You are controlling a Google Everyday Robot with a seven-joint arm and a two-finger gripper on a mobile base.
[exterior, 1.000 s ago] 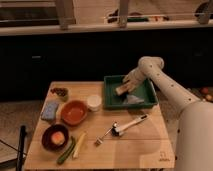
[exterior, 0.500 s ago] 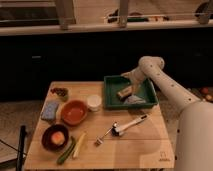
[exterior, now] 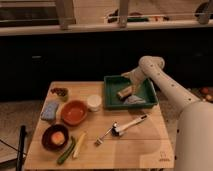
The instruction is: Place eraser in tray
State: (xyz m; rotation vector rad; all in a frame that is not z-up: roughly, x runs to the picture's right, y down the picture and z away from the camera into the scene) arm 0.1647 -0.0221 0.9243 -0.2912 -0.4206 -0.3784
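Note:
A tan block, the eraser (exterior: 123, 93), lies inside the green tray (exterior: 145, 104) near its middle. My gripper (exterior: 131, 83) hangs over the tray just above and to the right of the eraser, at the end of the white arm (exterior: 160, 80) that reaches in from the right. I cannot tell whether it touches the eraser. A pale blue-white object (exterior: 134, 100) lies in the tray beside the eraser.
On the wooden table (exterior: 145, 145): a blue sponge (exterior: 49, 111), an orange bowl (exterior: 74, 112), a white cup (exterior: 93, 102), a dark bowl with an orange (exterior: 55, 137), a green vegetable (exterior: 66, 150), a white-handled brush (exterior: 125, 126), and a small cup of dark bits (exterior: 60, 93).
The gripper has drawn back a little, up and to the right over the tray. The tan eraser now shows lying in the tray below it.

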